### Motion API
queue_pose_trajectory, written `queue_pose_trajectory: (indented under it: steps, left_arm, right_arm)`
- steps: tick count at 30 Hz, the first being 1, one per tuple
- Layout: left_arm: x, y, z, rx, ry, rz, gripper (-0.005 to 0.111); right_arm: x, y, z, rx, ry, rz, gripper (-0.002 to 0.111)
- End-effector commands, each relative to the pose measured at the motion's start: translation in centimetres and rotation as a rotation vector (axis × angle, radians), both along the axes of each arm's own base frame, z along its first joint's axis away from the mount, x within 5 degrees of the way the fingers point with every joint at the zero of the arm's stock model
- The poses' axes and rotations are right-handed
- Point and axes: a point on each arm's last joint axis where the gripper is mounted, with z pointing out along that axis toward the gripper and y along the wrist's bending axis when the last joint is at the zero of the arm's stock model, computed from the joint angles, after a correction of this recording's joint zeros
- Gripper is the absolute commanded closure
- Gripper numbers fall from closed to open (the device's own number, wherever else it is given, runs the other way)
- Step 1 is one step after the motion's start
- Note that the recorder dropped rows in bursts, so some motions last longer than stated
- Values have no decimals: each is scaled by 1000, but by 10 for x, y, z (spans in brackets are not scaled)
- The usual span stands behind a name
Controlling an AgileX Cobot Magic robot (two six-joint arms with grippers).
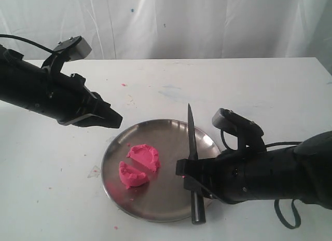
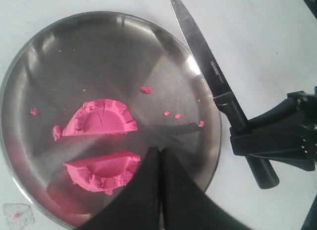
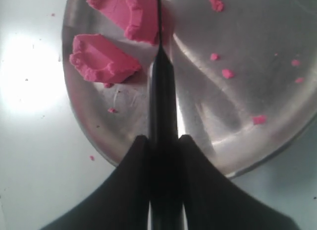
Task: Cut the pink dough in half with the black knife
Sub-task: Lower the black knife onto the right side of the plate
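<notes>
Exterior view: right gripper [image 1: 194,181] clamps black knife [image 1: 191,134] handle at near-right rim of plate [image 1: 155,199]; pink dough [image 1: 144,157] sits left of centre, already two halves. Left gripper [image 1: 115,118] closed, empty, past far-left rim. Cut looks done; next, park knife.

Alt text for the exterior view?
The pink dough lies cut in two half-moon pieces on a steel plate. The right gripper holds the black knife by its handle at the plate's right; the shut left gripper hovers at its upper left.
</notes>
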Motion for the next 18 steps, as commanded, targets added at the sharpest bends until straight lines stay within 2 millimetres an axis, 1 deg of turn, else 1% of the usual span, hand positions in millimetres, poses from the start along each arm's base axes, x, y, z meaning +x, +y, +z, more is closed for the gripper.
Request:
queue_pose_trajectory:
  steps: [1, 5, 13, 16, 18]
  left_arm:
    - [-4, -2, 2, -16, 7, -11, 107]
    - [-4, -2, 2, -16, 7, -11, 107]
    - [-4, -2, 2, -16, 7, -11, 107]
    - [-4, -2, 2, -16, 7, -11, 107]
    - [-4, -2, 2, -16, 7, -11, 107]
  right_arm:
    - [5, -8, -1, -45, -3, -29, 108]
    - [6, -9, -1, -56, -13, -33, 108]
    - [16, -4, 8, -35, -48, -49, 108]
    - [23, 1, 0, -33, -10, -64, 108]
    - [28, 6, -10, -51, 17, -42, 108]
